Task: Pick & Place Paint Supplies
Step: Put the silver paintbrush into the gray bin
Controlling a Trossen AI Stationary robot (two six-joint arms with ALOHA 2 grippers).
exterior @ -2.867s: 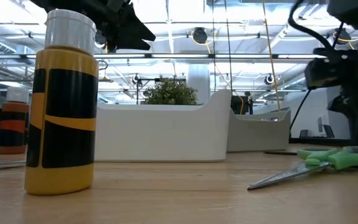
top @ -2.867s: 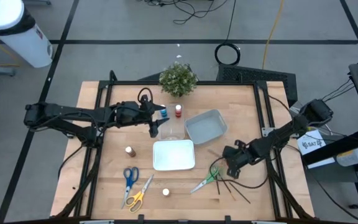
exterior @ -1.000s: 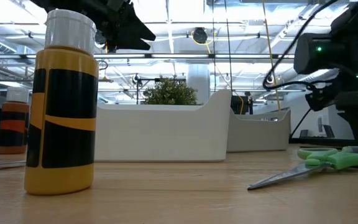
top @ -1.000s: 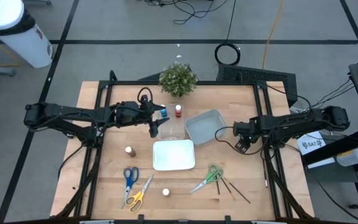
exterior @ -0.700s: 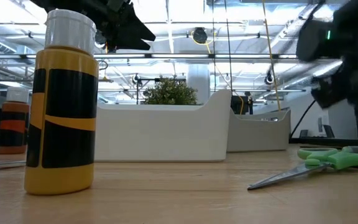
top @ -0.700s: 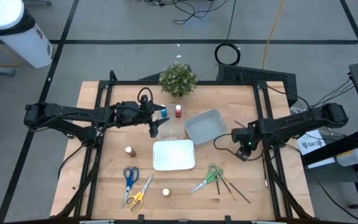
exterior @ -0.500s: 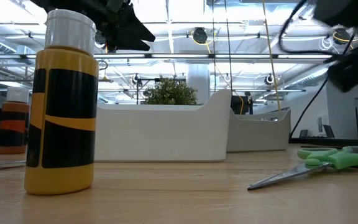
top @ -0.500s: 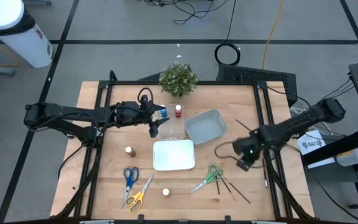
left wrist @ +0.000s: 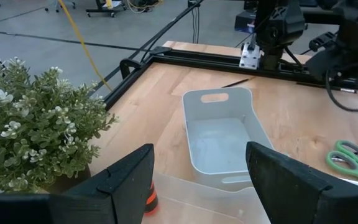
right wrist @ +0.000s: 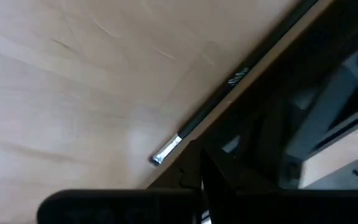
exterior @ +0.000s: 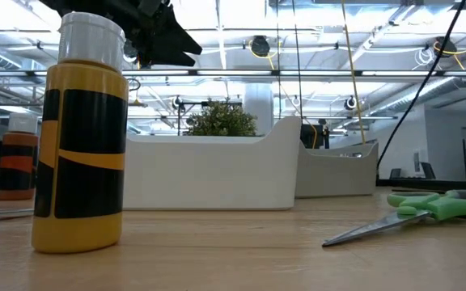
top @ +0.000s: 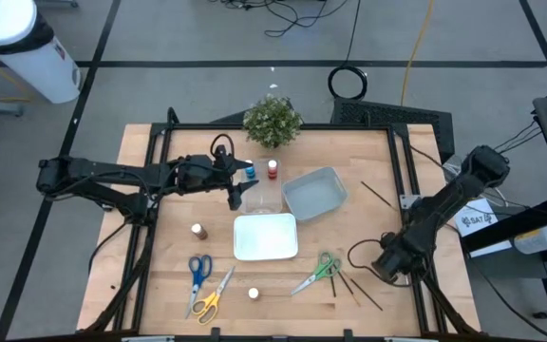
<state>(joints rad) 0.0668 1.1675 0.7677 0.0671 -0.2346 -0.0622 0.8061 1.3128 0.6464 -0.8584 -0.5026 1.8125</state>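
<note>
My left gripper (top: 239,193) (left wrist: 201,186) hovers open over the clear tray (top: 260,198), holding nothing. My right gripper (top: 387,267) is low near the table's right near corner, shut, beside a thin dark brush (right wrist: 219,96) lying along the right rail. Another brush (top: 376,193) lies right of the grey tray (top: 313,192). More brushes (top: 352,285) lie by the green scissors (top: 316,273) (exterior: 439,203). Blue scissors (top: 198,271) and yellow scissors (top: 211,300) lie near-left. The blue (top: 251,173), red (top: 273,169), brown (top: 198,231) and white-capped (top: 253,294) (exterior: 83,137) bottles stand upright.
A white tray (top: 265,237) sits mid-table, and a potted plant (top: 272,122) stands at the far edge. Dark rails (top: 412,218) run along the table's sides. Bare wood lies between the grey tray and the right rail.
My right arm has swung from beside the grey tray toward the table's near edge, along the right rail, and dropped out of the low view. A brush now shows lying right of the grey tray, where that gripper had been. The left arm kept still.
</note>
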